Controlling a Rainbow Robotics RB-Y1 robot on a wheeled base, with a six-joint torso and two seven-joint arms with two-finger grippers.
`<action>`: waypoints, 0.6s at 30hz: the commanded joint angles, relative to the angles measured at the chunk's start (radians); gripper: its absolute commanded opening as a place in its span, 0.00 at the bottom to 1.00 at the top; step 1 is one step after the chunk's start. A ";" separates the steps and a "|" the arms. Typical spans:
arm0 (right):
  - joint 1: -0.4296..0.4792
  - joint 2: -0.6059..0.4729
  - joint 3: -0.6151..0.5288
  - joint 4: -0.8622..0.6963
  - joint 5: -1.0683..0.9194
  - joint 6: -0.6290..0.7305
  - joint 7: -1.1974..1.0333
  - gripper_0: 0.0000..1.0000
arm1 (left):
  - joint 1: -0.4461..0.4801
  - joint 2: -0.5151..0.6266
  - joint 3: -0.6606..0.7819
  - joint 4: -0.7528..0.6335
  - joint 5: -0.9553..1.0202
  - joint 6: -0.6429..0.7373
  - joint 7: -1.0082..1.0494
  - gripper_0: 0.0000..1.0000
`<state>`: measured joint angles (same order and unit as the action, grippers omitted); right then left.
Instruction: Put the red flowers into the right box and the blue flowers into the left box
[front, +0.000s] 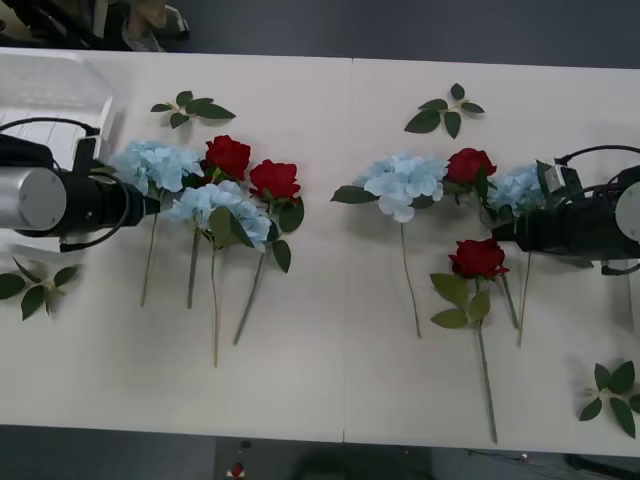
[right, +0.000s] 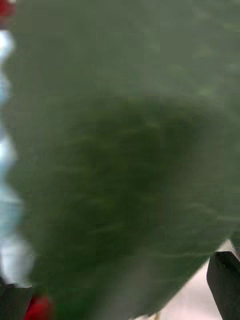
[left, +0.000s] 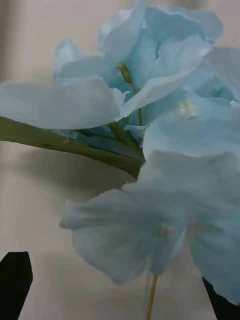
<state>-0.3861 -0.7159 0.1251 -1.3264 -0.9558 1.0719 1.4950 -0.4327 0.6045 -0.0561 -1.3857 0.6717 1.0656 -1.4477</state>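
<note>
Several blue flowers lie on the white table: two at the left, one mid-right, one at the far right. Red flowers lie among them: a pair at the left and two at the right. My left gripper is up against the leftmost blue flower, open, its black fingertips flanking the petals. My right gripper is open at the far-right blue flower, with a green leaf pressed close between its fingers. The left box sits at the back left. The right box is out of view.
Loose green leaf sprigs lie at the back, at the left edge and at the front right. Long stems trail toward the table's front edge. A seam runs down the table's middle.
</note>
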 joint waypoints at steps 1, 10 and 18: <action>-0.030 -0.019 -0.012 0.023 0.008 -0.004 -0.033 0.76 | -0.066 0.017 -0.017 0.045 -0.018 -0.023 -0.025 1.00; -0.045 -0.019 0.008 0.090 0.009 -0.049 -0.032 0.13 | -0.124 0.017 -0.111 0.151 -0.038 -0.107 -0.036 1.00; -0.065 -0.019 0.008 0.139 -0.003 -0.061 -0.021 0.00 | -0.135 0.017 -0.159 0.180 -0.060 -0.136 -0.036 0.83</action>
<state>-0.4237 -0.7159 0.1262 -1.1818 -0.9557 1.0260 1.4950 -0.5422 0.6045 -0.2165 -1.2013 0.6287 0.9462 -1.4479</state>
